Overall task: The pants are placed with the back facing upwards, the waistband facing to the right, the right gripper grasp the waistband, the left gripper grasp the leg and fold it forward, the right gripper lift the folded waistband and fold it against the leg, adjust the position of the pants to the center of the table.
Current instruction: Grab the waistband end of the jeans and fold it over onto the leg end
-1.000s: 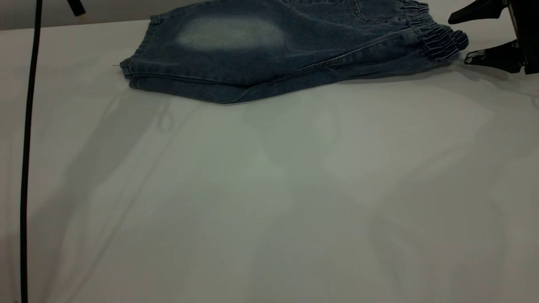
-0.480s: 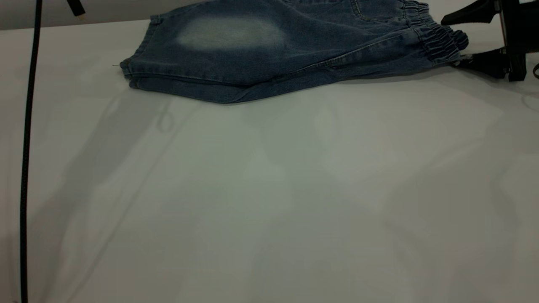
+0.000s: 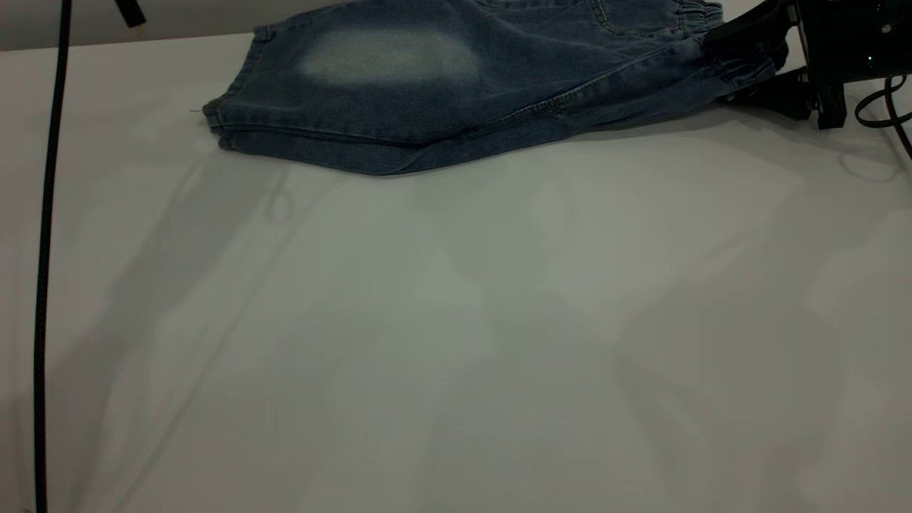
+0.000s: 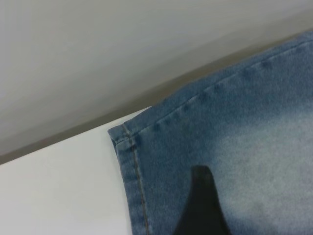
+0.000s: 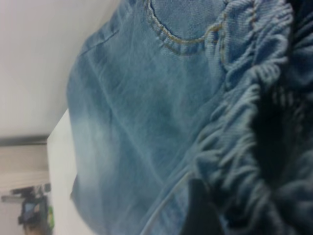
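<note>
The blue denim pants lie folded lengthwise at the far edge of the white table, with a pale patch on top. The ruffled waistband points right and the stitched leg hems point left. No print shows, so I cannot tell which leg is on top. My right gripper is open at the far right, one finger above the waistband and one below it; in the right wrist view a dark finger sits against the gathers. My left gripper hovers off to the left of the hem.
A black cable hangs down the left side. The table's far edge runs just behind the pants, with a wall beyond. Looped cables trail from the right arm. The wide near part of the table holds nothing.
My right gripper has slid left from beside the pants onto the waistband, which now sits between its fingers and is bunched slightly. The rest of the pants has stayed put.
</note>
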